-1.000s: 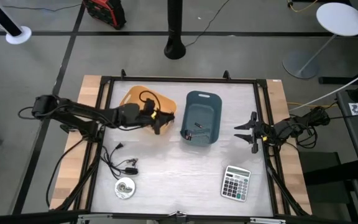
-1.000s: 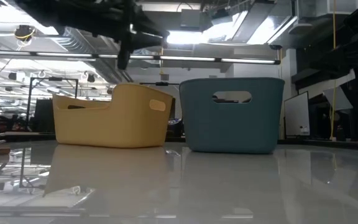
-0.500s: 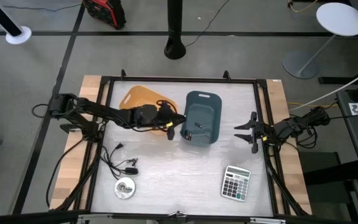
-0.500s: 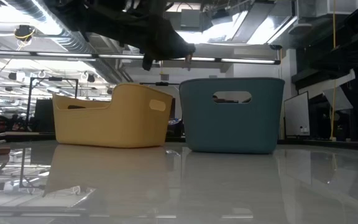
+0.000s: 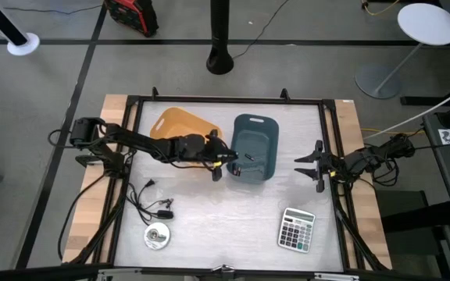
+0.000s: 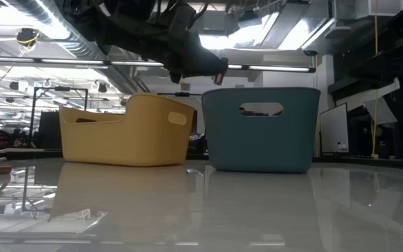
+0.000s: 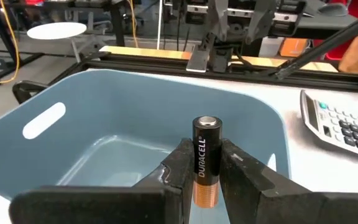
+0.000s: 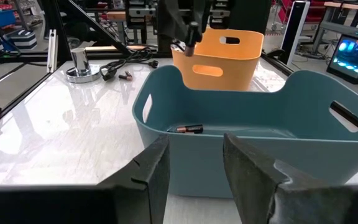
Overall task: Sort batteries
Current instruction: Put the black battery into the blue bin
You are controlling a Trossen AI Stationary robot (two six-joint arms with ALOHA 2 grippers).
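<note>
My left gripper is shut on a dark battery with a coppery end, above the left rim of the blue bin. It also shows in the high view and the low view. Another dark battery lies on the blue bin's floor. The yellow bin stands to the blue bin's left. My right gripper waits open at the table's right edge, facing the blue bin. My left gripper pinches the battery between its two fingers near the coppery end. The fingers come from the table's left, slanting down. The battery stands upright across the fingers, its silvery cap pointing up. It is lifted clear over the blue bin's inside.
A calculator lies near the table's near right corner. A round silver disc and a thin black cable lie at the near left. The black frame rails border the table.
My left gripper has moved from above the yellow bin toward the table's right, arriving over the blue bin's left rim with the battery still held. The arm has stretched out farther across the table.
</note>
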